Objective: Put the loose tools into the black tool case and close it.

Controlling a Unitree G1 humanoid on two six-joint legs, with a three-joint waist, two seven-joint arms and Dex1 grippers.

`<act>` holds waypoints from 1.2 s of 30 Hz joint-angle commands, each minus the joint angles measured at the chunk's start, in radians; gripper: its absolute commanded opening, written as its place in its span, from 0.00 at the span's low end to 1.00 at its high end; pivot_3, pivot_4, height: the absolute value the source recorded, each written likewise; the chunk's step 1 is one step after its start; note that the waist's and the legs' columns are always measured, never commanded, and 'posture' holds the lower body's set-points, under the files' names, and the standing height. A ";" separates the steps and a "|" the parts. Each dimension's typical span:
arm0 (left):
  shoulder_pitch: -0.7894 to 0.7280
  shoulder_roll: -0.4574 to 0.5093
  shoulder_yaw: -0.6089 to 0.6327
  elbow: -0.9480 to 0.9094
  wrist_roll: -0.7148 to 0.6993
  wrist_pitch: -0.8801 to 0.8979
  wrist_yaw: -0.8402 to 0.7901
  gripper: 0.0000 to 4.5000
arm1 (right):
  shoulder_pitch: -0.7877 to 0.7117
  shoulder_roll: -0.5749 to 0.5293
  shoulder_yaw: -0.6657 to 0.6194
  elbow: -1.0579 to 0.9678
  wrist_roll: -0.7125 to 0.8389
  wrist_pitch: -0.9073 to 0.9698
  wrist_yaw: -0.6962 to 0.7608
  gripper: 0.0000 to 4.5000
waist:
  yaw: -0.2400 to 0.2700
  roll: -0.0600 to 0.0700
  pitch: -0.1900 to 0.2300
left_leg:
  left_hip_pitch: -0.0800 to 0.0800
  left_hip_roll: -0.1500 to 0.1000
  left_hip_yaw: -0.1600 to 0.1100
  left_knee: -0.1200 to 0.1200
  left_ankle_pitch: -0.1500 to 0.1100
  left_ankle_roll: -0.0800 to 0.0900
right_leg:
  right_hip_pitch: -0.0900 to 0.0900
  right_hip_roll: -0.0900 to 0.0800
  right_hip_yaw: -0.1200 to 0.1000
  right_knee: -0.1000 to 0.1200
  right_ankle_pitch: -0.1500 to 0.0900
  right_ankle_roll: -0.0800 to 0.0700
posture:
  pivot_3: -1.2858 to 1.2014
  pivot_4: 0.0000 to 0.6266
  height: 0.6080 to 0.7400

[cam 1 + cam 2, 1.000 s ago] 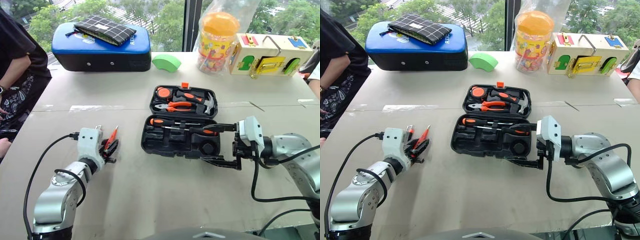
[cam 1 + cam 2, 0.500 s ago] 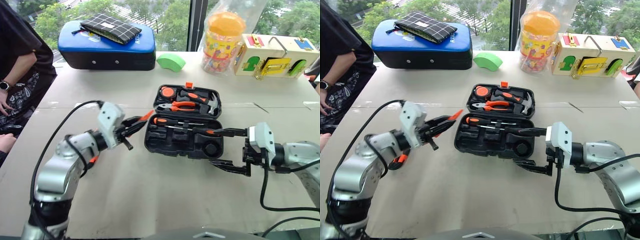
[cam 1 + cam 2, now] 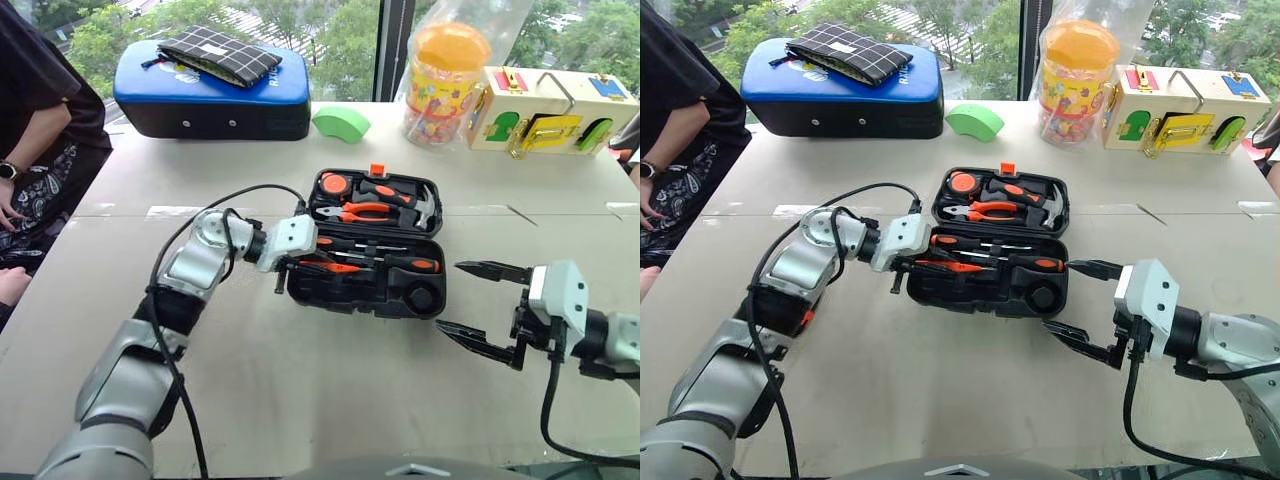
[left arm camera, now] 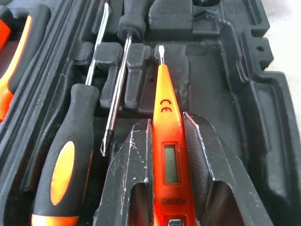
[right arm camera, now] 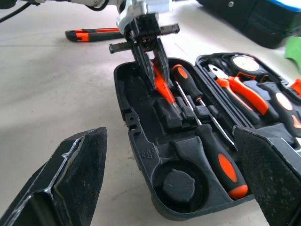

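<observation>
Overhead, the black tool case (image 3: 367, 245) lies open on the counter (image 3: 300, 380); the left tool (image 3: 300, 262) reaches over its near half, clamped on a thin orange tester (image 3: 335, 267); the right tool (image 3: 478, 305) hangs beside the case, fingers wide apart, empty. Left wrist view: the tester (image 4: 167, 141) sits pinched between both fingers above an empty recess, beside two screwdrivers (image 4: 70, 155). Right wrist view: a utility knife lies loose on the counter beyond the case (image 5: 141, 141).
</observation>
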 commanded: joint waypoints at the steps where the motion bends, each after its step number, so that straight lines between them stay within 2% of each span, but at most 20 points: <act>1: -0.048 -0.021 -0.019 0.043 0.051 -0.042 -0.013 0.08 | 0.037 0.010 -0.043 -0.061 0.016 0.000 -0.037 0.97 | -0.001 0.000 0.000 | 0.000 0.000 0.000 0.000 0.000 0.000 | 0.000 0.000 0.000 0.000 0.000 0.000 | 0.52 0.24 1.00; 15: -0.095 -0.096 -0.024 0.113 0.104 -0.068 -0.034 0.08 | 0.056 0.002 -0.040 -0.056 0.011 -0.015 -0.055 0.97 | 0.001 0.000 0.000 | 0.000 0.000 -0.001 0.008 -0.005 0.009 | 0.004 0.000 -0.001 0.001 0.000 0.000 | 0.52 0.24 1.00; 17: -0.100 -0.093 -0.008 0.122 0.097 -0.060 -0.035 0.31 | 0.061 0.002 -0.041 -0.058 0.010 -0.017 -0.054 0.97 | -0.001 0.000 0.000 | 0.000 0.000 -0.001 0.009 -0.006 0.010 | 0.004 0.000 -0.001 0.001 0.000 0.000 | 0.52 0.24 1.00; 18: -0.103 -0.091 0.002 0.124 0.091 -0.058 -0.032 0.35 | 0.064 0.003 -0.043 -0.059 0.011 -0.017 -0.054 0.97 | -0.002 0.000 0.000 | 0.000 0.000 -0.001 0.009 -0.006 0.010 | 0.005 0.000 -0.001 0.001 0.000 0.000 | 0.52 0.24 1.00; 21: -0.099 -0.086 0.063 0.083 0.008 0.038 -0.052 0.62 | 0.071 0.003 -0.045 -0.062 0.011 -0.018 -0.054 0.97 | -0.002 0.000 0.000 | 0.000 0.000 -0.001 0.010 -0.006 0.011 | 0.004 0.000 -0.001 0.002 0.000 0.000 | 0.52 0.24 1.00; 24: -0.069 -0.058 0.154 -0.013 -0.137 0.256 -0.090 0.62 | 0.066 0.004 -0.038 -0.058 0.008 -0.021 -0.058 0.97 | -0.006 0.000 0.000 | 0.000 0.000 -0.002 0.010 -0.005 0.011 | 0.004 0.000 -0.001 0.002 0.000 0.000 | 0.52 0.24 1.00; 27: -0.014 -0.044 0.193 -0.076 -0.175 0.355 -0.053 0.45 | 0.044 0.006 -0.020 -0.045 0.003 -0.024 -0.060 0.97 | -0.010 0.000 0.000 | 0.000 0.000 -0.002 0.010 -0.003 0.008 | 0.004 0.000 -0.001 0.003 0.000 0.001 | 0.52 0.24 1.00; 31: 0.068 -0.067 0.208 -0.160 -0.169 0.401 0.052 0.03 | 0.017 0.006 0.001 -0.027 -0.002 -0.025 -0.058 0.97 | -0.005 0.000 0.000 | 0.001 0.000 -0.002 0.010 -0.003 0.007 | 0.006 0.000 -0.001 0.003 0.000 0.001 | 0.52 0.24 1.00; 36: 0.137 -0.096 0.155 -0.181 -0.078 0.409 0.197 0.01 | -0.011 -0.001 0.008 -0.007 -0.002 -0.023 -0.048 0.97 | -0.001 0.000 0.000 | 0.000 0.000 -0.002 0.012 -0.004 0.006 | 0.006 0.000 -0.001 0.002 0.000 0.000 | 0.52 0.24 1.00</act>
